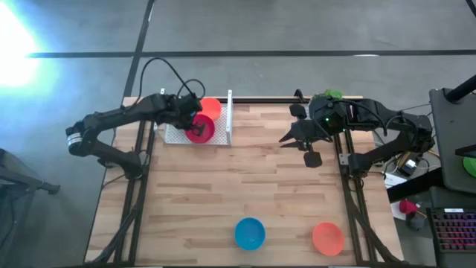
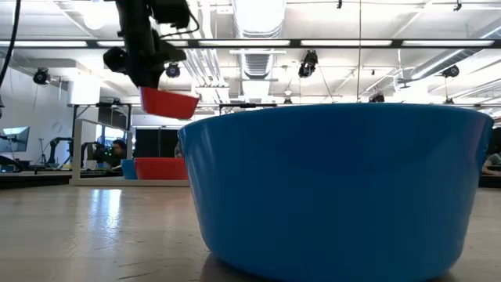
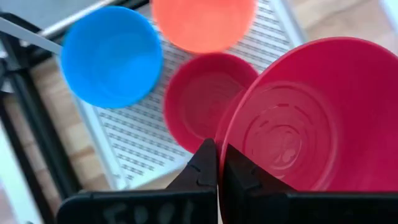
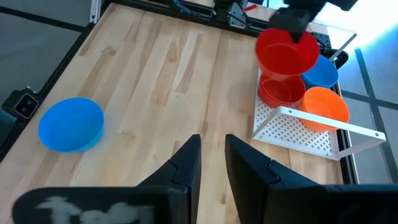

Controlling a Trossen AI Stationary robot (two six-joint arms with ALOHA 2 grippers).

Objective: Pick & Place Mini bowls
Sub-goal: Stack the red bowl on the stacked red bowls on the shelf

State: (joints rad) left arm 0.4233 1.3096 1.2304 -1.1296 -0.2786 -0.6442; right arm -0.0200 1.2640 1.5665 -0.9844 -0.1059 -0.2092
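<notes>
I hold a red bowl (image 1: 199,131) in the left gripper (image 3: 217,163), jaws clamped on its rim, lifted above the white rack (image 1: 178,135) at the far left of the bench (image 1: 245,186). In the rack I see another red bowl (image 3: 202,99), a blue one (image 3: 112,56) and an orange one (image 3: 202,22). The right gripper (image 4: 211,155) waits at the far right, jaws a little apart, empty. I think this is the placing step; next I must lower the bowl gently into the rack. On the near side, a blue bowl (image 1: 250,233) and an orange bowl (image 1: 328,238) sit.
</notes>
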